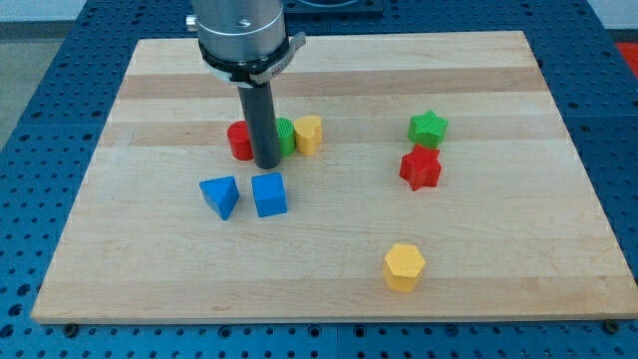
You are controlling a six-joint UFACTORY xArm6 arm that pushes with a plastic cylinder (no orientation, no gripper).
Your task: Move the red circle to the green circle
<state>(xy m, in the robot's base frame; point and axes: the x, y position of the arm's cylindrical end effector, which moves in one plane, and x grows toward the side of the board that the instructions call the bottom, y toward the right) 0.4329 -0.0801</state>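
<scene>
The red circle sits left of centre on the wooden board. The green circle is just to its right, partly hidden behind my rod. My tip rests on the board right in front of the narrow gap between the two circles, touching or nearly touching both. A yellow block stands against the green circle's right side.
A blue triangle and a blue cube lie just below my tip. A green star and a red star are at the view's right. A yellow hexagon lies at the lower right.
</scene>
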